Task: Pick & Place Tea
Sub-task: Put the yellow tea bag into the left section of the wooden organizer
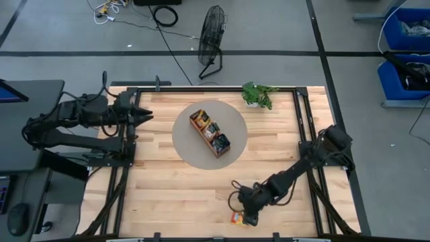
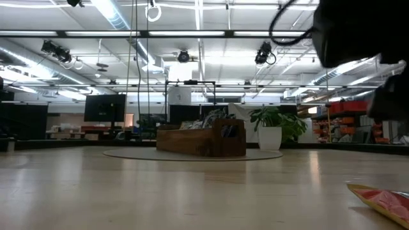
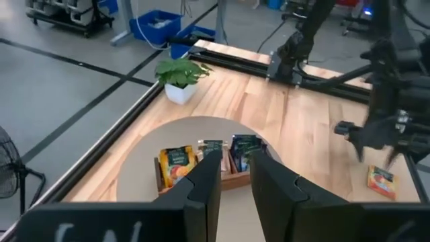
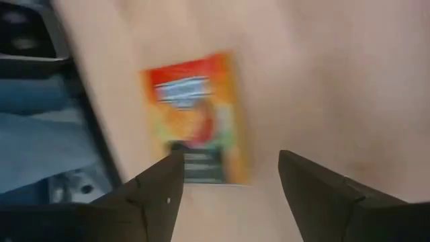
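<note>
1. My right gripper [image 4: 225, 178] hangs just above the table with its two fingers spread wide and nothing between them; in the high view it sits at the bottom centre-right of the frame, near the table's near edge.
2. The tea sachet [image 4: 193, 117] I am after lies flat on the wooden table [image 1: 175, 185], alone, at the bottom of the high view just beside my fingers. In my right wrist view it fills the upper left of the frame, orange and yellow with a red top band; one finger overlaps its lower edge in that picture, though I cannot tell whether it touches.
3. The low view shows the same sachet at the lower right corner, lying almost flush with the wood, one edge slightly raised.
4. I judge it very light, thin and soft, a glossy wrapper that may slide when pushed and crumple if squeezed hard. It looks hardly fragile.
5. Lying so flat, it offers little to pinch. I would bring the fingers down across two opposite edges, pressing into the table and closing gently so the packet buckles up between the pads.
6. The wooden tray [image 1: 209, 133], already holding other sachets, stands on the grey round mat [image 1: 185, 144] at the centre of the high view, well apart from this one.
7. My left gripper [image 3: 234, 180] waits at the table's left edge, fingers slightly parted, holding nothing.
</note>
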{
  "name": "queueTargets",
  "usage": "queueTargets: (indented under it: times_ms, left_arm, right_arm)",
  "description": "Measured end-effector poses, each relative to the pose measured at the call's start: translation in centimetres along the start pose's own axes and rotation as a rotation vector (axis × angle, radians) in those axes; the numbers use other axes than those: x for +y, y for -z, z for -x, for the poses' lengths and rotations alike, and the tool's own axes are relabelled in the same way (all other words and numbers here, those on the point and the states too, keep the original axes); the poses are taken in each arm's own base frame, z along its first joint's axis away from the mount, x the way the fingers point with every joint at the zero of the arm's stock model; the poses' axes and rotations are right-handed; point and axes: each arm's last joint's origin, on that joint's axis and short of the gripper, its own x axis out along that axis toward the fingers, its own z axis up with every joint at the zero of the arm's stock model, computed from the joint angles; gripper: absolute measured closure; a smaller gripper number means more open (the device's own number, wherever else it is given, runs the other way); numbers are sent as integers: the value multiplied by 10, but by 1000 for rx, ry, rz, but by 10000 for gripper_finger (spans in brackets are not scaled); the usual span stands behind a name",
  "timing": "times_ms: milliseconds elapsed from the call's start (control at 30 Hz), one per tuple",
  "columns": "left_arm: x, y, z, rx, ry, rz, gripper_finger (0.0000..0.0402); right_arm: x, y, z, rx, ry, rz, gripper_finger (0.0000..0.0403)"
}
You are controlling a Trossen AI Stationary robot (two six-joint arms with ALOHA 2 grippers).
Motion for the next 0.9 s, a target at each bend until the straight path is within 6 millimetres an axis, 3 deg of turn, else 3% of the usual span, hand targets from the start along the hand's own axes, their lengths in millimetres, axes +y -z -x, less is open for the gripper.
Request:
queueTargets:
  times_ms: [233, 567, 900]
  left_arm:
    - [2, 1, 7, -20, 6, 0, 317]
    - [2, 1, 6, -18, 4, 34, 317]
    - [2, 1, 6, -20, 2, 75, 317]
  right_arm:
    - [11, 19, -1, 16, 43, 8, 154]
    - [11, 18, -3, -85, 83, 67, 154]
    - [12, 27, -20, -131, 127, 179, 155]
